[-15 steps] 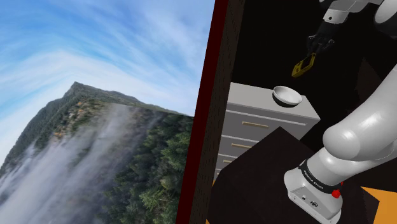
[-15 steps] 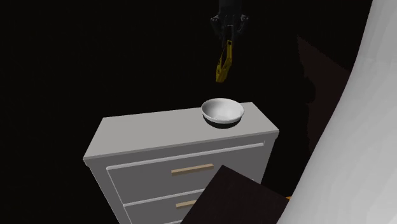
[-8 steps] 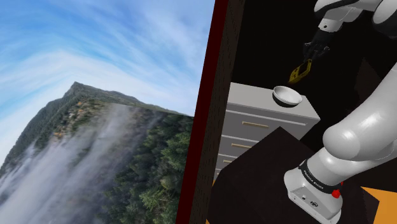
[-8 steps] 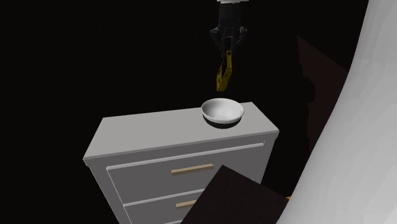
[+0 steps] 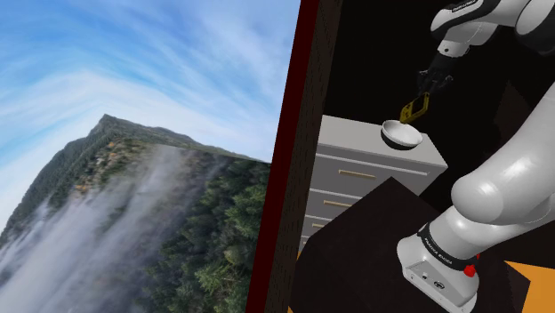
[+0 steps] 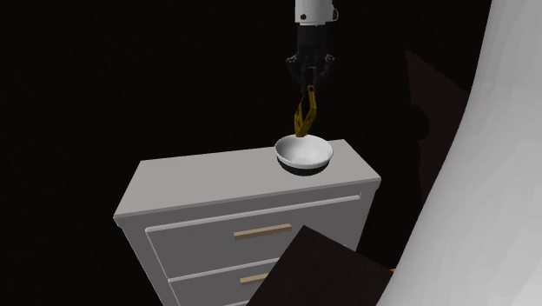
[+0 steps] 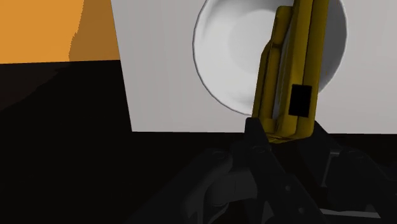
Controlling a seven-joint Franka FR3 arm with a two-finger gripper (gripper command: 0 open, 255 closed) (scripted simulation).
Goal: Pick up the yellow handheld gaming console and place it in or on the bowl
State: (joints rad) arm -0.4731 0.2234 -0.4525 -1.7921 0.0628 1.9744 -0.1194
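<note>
The yellow handheld console [image 6: 303, 117] hangs on end from my black gripper [image 6: 307, 85], which is shut on its upper end. Its lower tip hovers just above the white bowl [image 6: 304, 153] on the grey dresser top [image 6: 208, 178]. From the shoulder view the console [image 5: 413, 108] dangles right over the bowl [image 5: 402, 134], with the gripper [image 5: 430, 87] above it. Along the hand, the console [image 7: 291, 70] stretches from the fingers out across the bowl [image 7: 235, 57] below.
The dresser [image 5: 360, 173] has drawers with light bar handles [image 6: 261, 230]. A dark brown surface [image 6: 321, 269] lies in front of it. A window frame [image 5: 298, 133] with a mountain scene stands at the shoulder view's left. Black area surrounds the dresser.
The gripper has come down with the console and shifted toward the bowl; the console's tip now hangs just over the bowl instead of well above it.
</note>
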